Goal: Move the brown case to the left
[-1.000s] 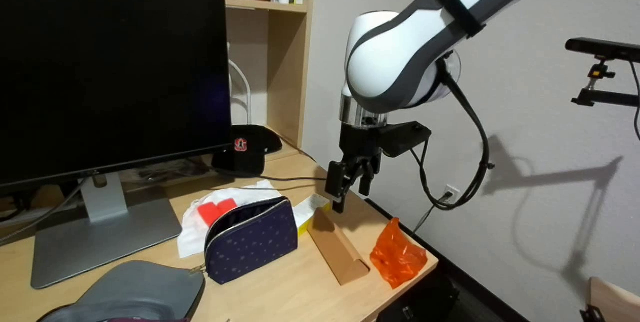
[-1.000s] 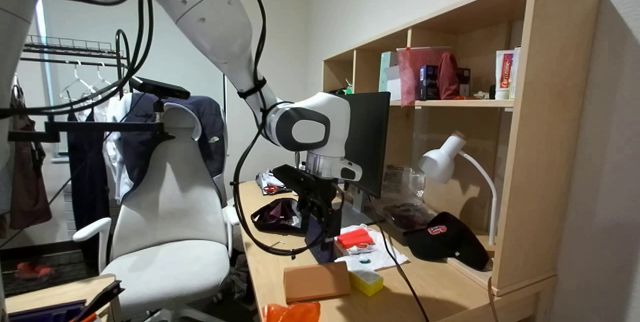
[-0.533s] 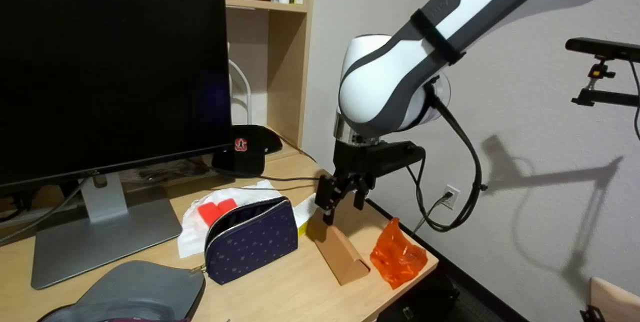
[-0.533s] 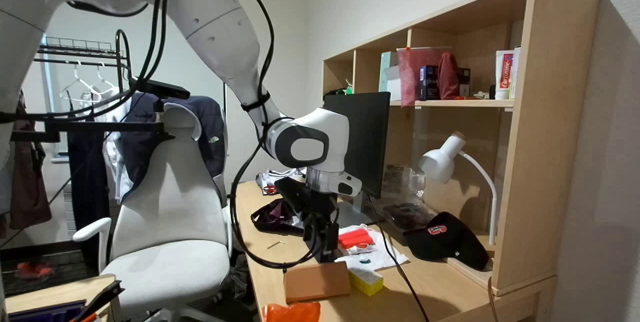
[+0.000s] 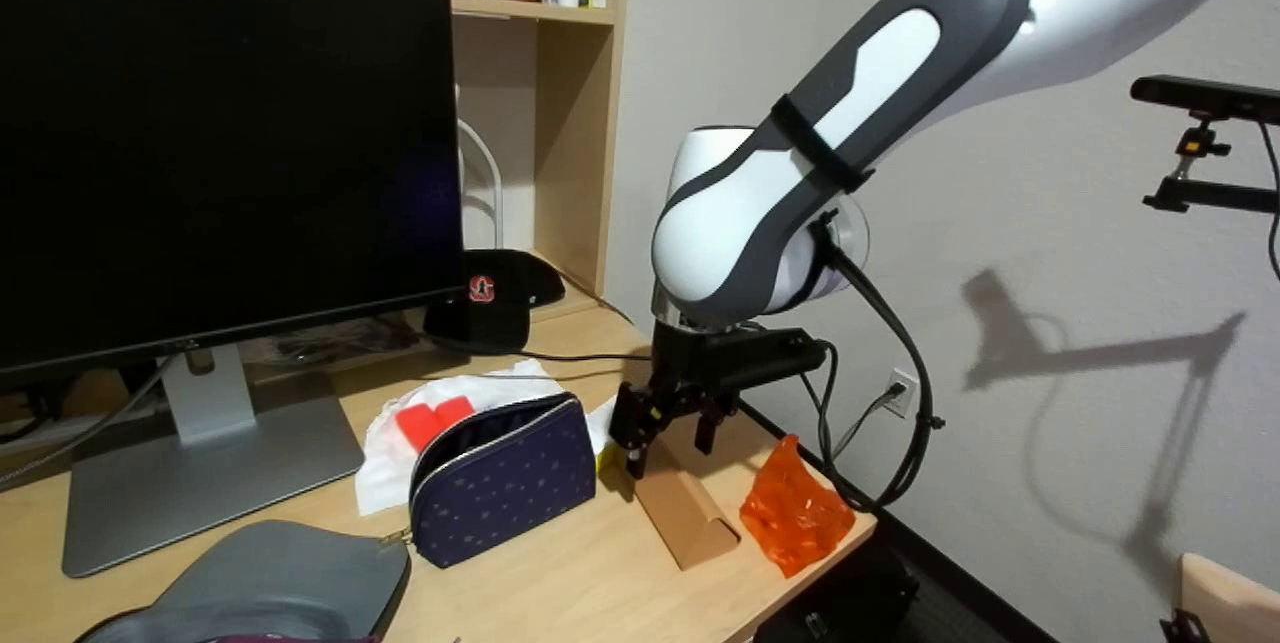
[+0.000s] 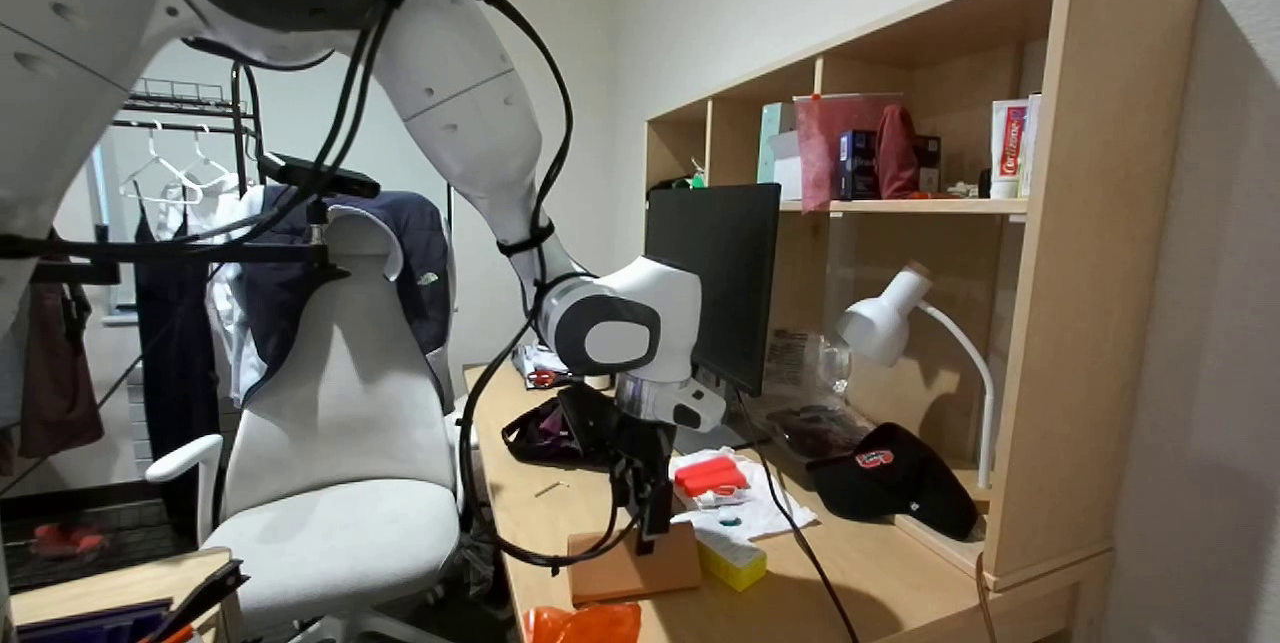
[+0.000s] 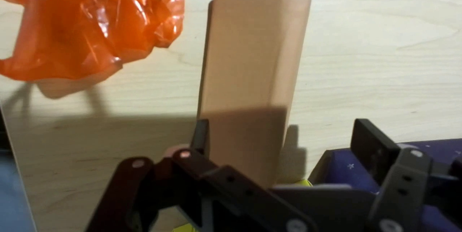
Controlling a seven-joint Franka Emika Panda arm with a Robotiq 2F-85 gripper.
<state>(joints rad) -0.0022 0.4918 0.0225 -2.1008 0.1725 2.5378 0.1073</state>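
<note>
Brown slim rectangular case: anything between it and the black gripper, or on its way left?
Nothing visible stands between gripper and case. To its left in an exterior view, a dotted navy zip pouch could block a long slide.

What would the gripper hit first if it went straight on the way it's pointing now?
Most likely the brown case: the gripper points down, jaws open, and in the wrist view the case lies between them, close to one. Depth is unclear, so the tabletop could come first.
</note>
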